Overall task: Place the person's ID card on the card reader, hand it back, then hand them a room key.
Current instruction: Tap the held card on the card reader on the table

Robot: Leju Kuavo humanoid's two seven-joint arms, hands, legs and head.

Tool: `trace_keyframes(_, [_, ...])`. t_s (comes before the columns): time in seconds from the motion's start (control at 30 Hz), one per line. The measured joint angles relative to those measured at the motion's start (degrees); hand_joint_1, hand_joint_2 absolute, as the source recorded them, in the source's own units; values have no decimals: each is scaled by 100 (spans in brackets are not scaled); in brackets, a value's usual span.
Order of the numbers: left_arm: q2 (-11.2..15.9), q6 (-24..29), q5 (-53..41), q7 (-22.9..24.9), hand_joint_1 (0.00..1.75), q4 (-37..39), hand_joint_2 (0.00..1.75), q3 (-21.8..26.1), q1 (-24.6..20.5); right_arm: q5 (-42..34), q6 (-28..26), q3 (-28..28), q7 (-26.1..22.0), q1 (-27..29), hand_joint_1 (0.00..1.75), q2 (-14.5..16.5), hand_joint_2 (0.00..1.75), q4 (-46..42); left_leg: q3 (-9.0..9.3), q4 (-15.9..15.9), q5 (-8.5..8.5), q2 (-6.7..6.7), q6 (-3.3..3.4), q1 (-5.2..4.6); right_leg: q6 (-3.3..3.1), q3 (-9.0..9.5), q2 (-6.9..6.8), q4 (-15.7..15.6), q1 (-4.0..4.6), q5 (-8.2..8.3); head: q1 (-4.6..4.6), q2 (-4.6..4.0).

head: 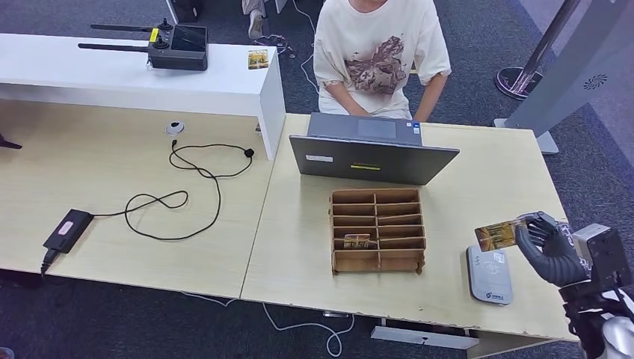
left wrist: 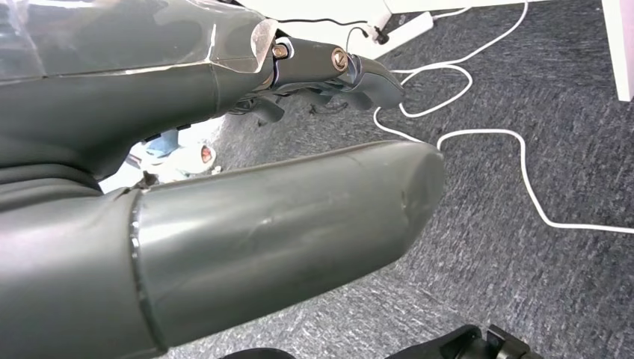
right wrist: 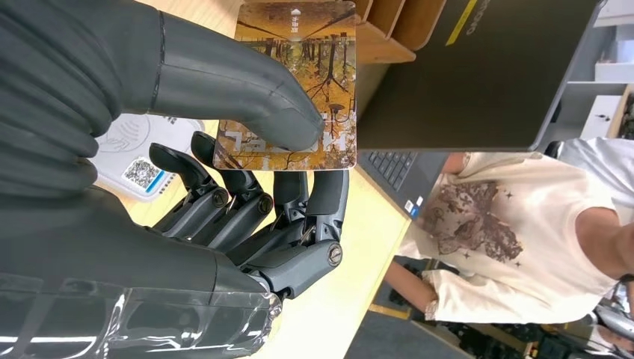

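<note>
Holding: ID card (head: 499,235), pinched between thumb and fingers of our right hand (head: 552,247), raised just above the card reader (head: 490,275) at the desk's near right. Left hand (left wrist: 329,71): hanging beside the floor, grip state undeterminable. Advice, our judgement: we lower the card flat, centred on the reader, keeping clear of the wooden organiser (head: 378,230).

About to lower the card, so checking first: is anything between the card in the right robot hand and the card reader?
Nothing visible. The right robot hand holds the card in the air just above the far end of the card reader, whose top is bare. The wooden organizer stands off to the side.
</note>
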Motion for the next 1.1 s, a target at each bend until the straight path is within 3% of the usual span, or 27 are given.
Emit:
trace_keyframes(0.53, [3,-9,105,-74,0,0,0,-17,-13,135,-343,43,-57,-624,175,-141,175,1790,0,0,0,0,0,0,0,-1,1,0,0,0,0,-1])
trace_keyframes(1.1, [4,3,117,-38,0,0,0,-17,-13,400,-404,78,-106,-641,175,-126,175,2279,-2,0,0,-1,0,0,0,-1,0,1,0,0,0,0])
